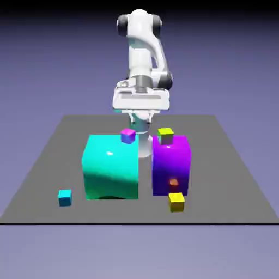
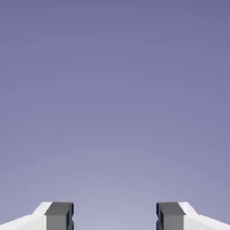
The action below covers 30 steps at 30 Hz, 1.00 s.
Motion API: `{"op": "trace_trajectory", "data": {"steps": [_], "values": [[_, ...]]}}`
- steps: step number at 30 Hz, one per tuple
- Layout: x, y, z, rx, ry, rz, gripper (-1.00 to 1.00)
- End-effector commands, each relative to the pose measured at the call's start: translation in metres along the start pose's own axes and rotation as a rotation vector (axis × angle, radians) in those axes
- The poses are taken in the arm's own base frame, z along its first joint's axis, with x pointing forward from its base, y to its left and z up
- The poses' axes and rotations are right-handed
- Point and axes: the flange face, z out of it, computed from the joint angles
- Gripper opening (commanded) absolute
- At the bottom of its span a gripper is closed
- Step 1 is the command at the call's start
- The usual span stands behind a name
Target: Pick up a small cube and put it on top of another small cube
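Several small cubes show in the exterior view. A magenta one (image 1: 128, 135) sits at the back top edge of a big cyan block (image 1: 111, 168). An olive-yellow one (image 1: 165, 134) rests on a big purple block (image 1: 171, 163). A small cyan cube (image 1: 65, 197) and a small yellow cube (image 1: 176, 201) lie on the table near the front. My gripper (image 1: 139, 115) hangs behind and above the two blocks, touching nothing. In the hand view the gripper (image 2: 115, 216) is open: its grey fingertips (image 2: 59, 215) stand far apart with only backdrop between them.
The grey table (image 1: 229, 163) carries both big blocks side by side in its middle, with a narrow gap between them. A small orange spot (image 1: 173, 182) shows on the purple block's front face. The arm's base stands behind the blocks.
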Motion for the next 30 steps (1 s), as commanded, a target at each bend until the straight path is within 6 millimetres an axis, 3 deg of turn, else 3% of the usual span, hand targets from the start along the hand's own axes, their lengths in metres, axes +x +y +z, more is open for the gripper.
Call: {"op": "trace_trajectory", "data": {"steps": [1, 7, 14, 21, 30], "values": [[0.007, 0.0, 0.01, -0.032, -0.025, -0.008, 0.0], [0.045, 0.014, 0.069, -0.224, -0.179, -0.052, 0.0], [0.082, 0.052, 0.141, -0.44, -0.375, -0.092, 0.0], [0.108, 0.111, 0.208, -0.649, -0.587, -0.116, 0.0], [0.12, 0.21, 0.279, -0.9, -0.888, -0.12, 0.0]]}}
